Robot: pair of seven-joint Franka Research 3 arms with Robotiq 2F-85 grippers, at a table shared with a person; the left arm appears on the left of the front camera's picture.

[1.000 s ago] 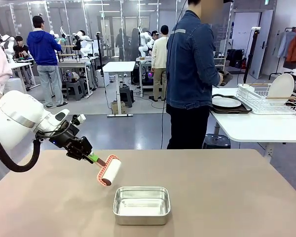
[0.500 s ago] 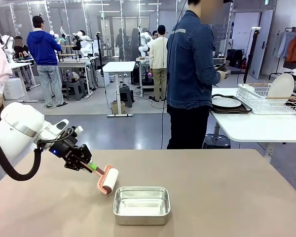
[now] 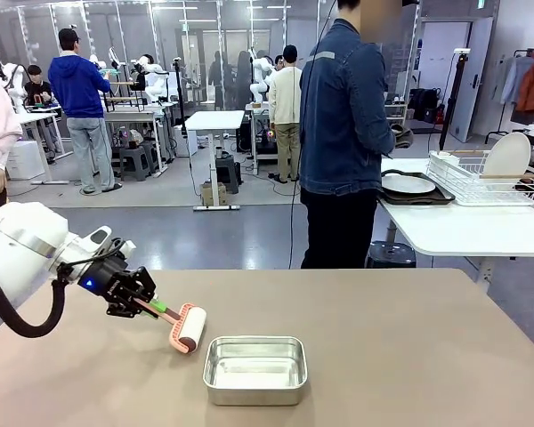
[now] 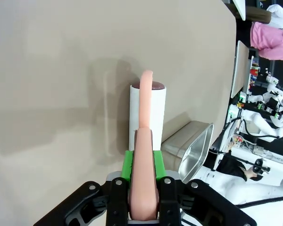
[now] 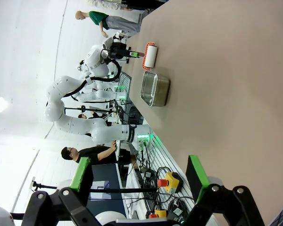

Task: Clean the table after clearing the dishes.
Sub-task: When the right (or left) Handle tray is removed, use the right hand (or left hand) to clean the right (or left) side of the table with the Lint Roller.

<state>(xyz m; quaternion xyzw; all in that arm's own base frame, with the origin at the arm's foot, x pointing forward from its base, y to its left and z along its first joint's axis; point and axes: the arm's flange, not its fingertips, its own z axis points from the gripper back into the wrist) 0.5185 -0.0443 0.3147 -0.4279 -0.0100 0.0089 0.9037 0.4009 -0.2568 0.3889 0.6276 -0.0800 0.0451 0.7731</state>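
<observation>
Brown table (image 3: 409, 356) fills the lower half of the front view. At lower left, the left gripper (image 3: 135, 300) is clamped on the pink handle of a lint roller (image 3: 187, 328). The handle runs from the fingers down to the right, and the white roll lies across its end, just left of a steel pan (image 3: 254, 368). The dishes (image 3: 409, 184) sit on a white table at right. The right gripper (image 5: 139, 188) hangs open, well apart.

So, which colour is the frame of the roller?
Salmon pink, around a white roller; the left wrist view shows it best.
</observation>
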